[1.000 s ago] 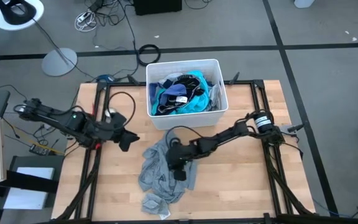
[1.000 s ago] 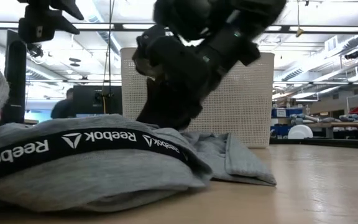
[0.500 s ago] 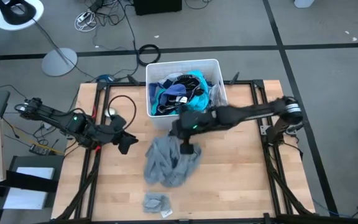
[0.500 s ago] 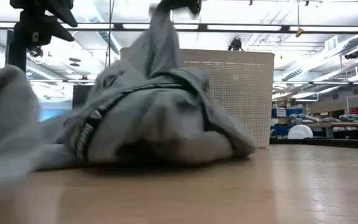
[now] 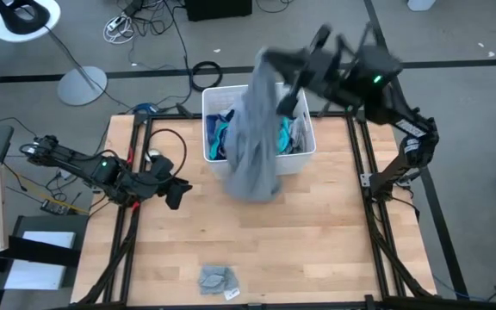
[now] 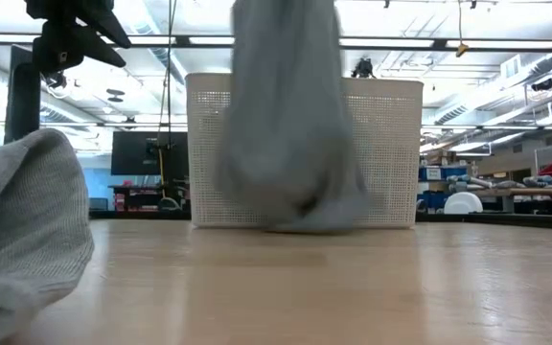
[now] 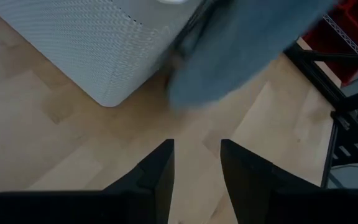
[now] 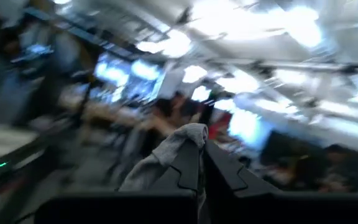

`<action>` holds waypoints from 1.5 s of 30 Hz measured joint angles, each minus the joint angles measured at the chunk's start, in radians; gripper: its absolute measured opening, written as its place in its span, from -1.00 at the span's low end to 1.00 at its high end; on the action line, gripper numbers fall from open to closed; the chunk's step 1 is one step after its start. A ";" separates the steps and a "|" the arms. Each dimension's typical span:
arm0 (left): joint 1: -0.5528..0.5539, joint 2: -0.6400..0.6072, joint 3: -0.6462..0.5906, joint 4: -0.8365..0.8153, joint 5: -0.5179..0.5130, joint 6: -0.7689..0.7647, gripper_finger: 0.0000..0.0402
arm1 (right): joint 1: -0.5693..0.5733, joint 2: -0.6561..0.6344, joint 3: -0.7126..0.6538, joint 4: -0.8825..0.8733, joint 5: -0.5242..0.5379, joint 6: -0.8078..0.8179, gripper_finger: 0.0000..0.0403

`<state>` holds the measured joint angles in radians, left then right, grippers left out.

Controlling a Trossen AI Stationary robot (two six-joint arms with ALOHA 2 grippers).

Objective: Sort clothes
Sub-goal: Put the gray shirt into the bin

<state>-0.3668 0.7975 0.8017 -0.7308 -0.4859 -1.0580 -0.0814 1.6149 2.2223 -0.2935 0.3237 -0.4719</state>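
My right gripper (image 5: 271,62) is raised high over the white bin (image 5: 301,148) and is shut on the grey t-shirt (image 5: 255,129). The shirt hangs down in front of the bin and also shows in the low view (image 6: 286,115) and the left wrist view (image 7: 247,56). The bin holds the turquoise top (image 5: 220,136) and other dark clothes. A small grey piece (image 5: 216,278) lies flat on the table near its near edge. My left gripper (image 5: 176,191) waits open, well above the table at its left; its fingers show apart in its wrist view (image 7: 197,163). My right gripper pinches a bunched fold of the grey t-shirt (image 8: 182,138) between its two shut fingers. The shirt hangs long and slack below the gripper, across the bin's near wall. Whether its lower end (image 5: 252,188) touches the table, I cannot tell.
The bin stands at the table's far middle edge. The wooden table top (image 5: 334,232) is bare between the bin and the small grey piece. In the low view the small grey piece (image 6: 17,230) fills the left foreground.
My right gripper has risen high and gone toward the table's far edge, carrying the grey t-shirt. The shirt, first crumpled flat on the table's middle, is drawn up and now hangs long in front of the bin. The small grey piece has stayed on the table.
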 joint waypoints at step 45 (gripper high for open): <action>0.000 0.000 0.000 -0.020 -0.113 0.056 -0.32 | -0.295 0.636 0.078 -1.100 -0.373 0.787 -0.04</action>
<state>-0.3664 0.7975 0.8021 -0.7513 -0.5993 -1.0018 -0.3760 2.2510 2.3001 -1.3939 -0.0490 0.3148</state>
